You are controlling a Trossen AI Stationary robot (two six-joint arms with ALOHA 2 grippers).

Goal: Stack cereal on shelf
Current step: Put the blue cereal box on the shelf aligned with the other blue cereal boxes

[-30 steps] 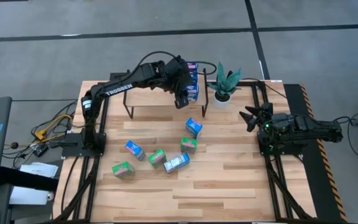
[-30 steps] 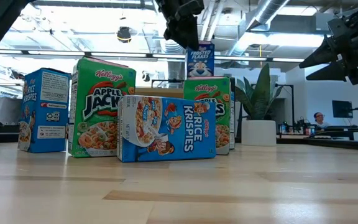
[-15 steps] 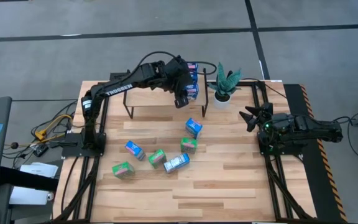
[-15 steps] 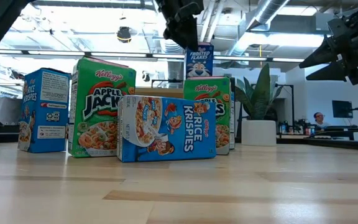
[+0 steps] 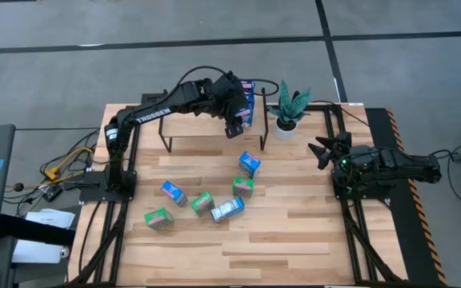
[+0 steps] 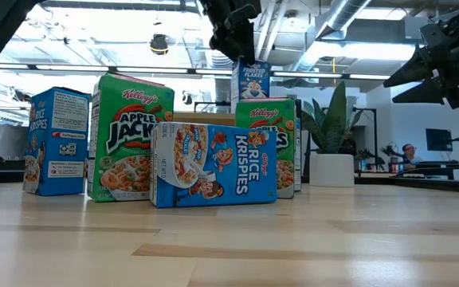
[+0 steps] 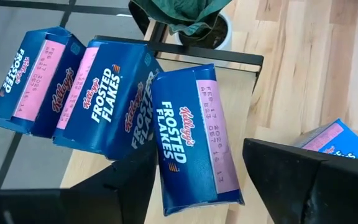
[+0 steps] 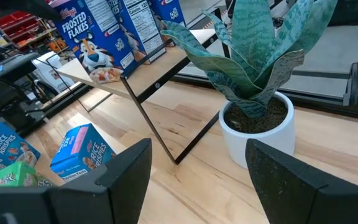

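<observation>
Three blue Frosted Flakes boxes stand in a row on the light-wood shelf (image 5: 190, 120) at its right end, by the plant. My left gripper (image 5: 234, 124) hangs over that end, open, fingers pointing down on either side of the nearest box (image 7: 194, 134). That box stands on the shelf board (image 7: 86, 168), slightly tipped, beside the other two (image 7: 104, 93). It also shows in the low view (image 6: 251, 77) under the gripper (image 6: 233, 48). Several blue and green boxes lie loose on the table around one blue box (image 5: 249, 164). My right gripper (image 5: 324, 150) waits open at the table's right edge. My left gripper stands astride the nearest Frosted Flakes box from above, with its fingers along the box's long sides. The box's top (image 7: 219, 143) lies close to one finger (image 7: 272, 168). I cannot tell whether that finger touches it.
A potted plant (image 5: 291, 108) stands just right of the shelf, near the right gripper (image 8: 199, 149). Loose Rice Krispies (image 6: 213, 163) and Apple Jacks (image 6: 130, 135) boxes fill the middle of the table. The shelf's black legs (image 5: 166, 138) stand on the far part of the table.
The Frosted Flakes box under my left gripper has shifted a little toward the table's left and now stands slightly tipped on the shelf. The left gripper has stayed above it.
</observation>
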